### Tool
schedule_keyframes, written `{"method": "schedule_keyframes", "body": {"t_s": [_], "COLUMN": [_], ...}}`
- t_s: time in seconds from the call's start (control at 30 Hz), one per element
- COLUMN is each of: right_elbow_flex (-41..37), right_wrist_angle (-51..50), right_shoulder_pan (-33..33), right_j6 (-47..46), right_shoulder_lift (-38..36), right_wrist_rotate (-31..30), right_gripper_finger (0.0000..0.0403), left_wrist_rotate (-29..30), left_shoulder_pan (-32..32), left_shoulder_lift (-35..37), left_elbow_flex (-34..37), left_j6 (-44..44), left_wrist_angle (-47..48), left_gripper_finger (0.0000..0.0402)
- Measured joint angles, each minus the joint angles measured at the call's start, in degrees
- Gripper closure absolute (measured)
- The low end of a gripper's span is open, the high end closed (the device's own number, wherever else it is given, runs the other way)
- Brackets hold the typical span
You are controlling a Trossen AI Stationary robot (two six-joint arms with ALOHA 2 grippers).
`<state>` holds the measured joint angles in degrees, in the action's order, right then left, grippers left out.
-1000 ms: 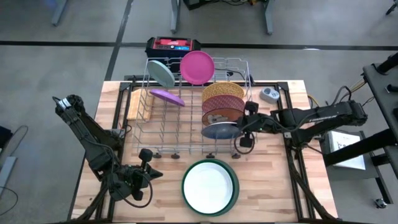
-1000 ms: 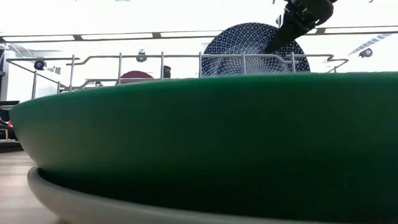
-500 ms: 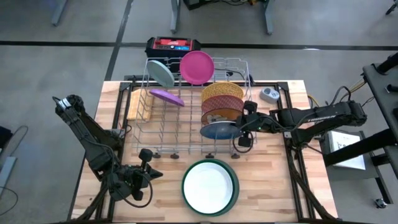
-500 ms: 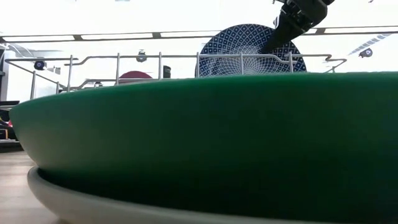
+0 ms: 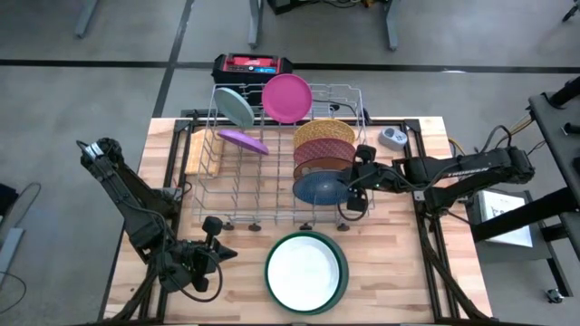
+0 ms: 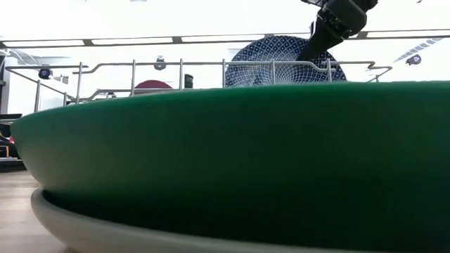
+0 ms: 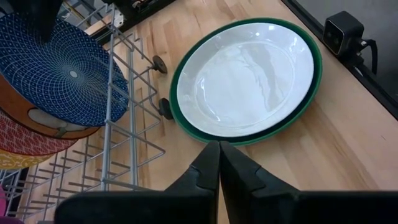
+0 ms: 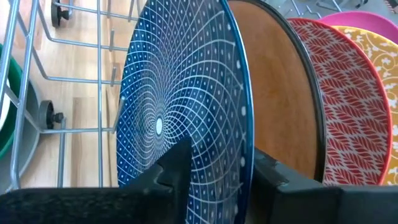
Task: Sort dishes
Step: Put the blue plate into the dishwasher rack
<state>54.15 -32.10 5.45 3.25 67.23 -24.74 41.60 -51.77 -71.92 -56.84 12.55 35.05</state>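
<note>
The bench (image 5: 399,263) was pale, smooth wood. The rack (image 5: 237,195) was thin shiny metal wire. The white plate (image 7: 244,79) looked glossy. The blue plate (image 8: 180,106) was smooth with a fine pattern.

A pale wooden tabletop (image 5: 399,263) on a dark frame stands on a grey concrete floor (image 5: 91,91) crossed by dark lines. Long ceiling light strips (image 6: 133,41) glow overhead. Grey table legs (image 5: 391,27) stand farther back.
</note>
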Motion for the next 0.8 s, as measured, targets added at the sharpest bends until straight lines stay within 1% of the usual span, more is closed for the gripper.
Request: {"method": "schedule_keyframes", "body": {"t_s": [0.5, 0.57, 0.8], "right_elbow_flex": [8.0, 9.5, 16.6], "right_wrist_angle": [-13.8, -17.0, -32.6], "right_shoulder_pan": [0.1, 0.1, 0.2], "right_j6": [-6.2, -7.1, -17.0], "right_shoulder_lift": [-0.4, -0.4, -0.5], "right_wrist_rotate": [0.6, 0.6, 0.7], "right_gripper_finger": [0.0237, 0.0232, 0.0228], "left_wrist_rotate": [0.0, 0.0, -0.1], "left_shoulder_pan": [0.0, 0.0, 0.2], "left_shoulder_lift": [0.0, 0.0, 0.0], "left_elbow_flex": [0.0, 0.0, 0.0], "left_j6": [0.0, 0.0, 0.1], "left_wrist_angle": [0.2, 0.2, -0.6], "left_gripper_finger": [0.0401, 0.0401, 0.0401]}}
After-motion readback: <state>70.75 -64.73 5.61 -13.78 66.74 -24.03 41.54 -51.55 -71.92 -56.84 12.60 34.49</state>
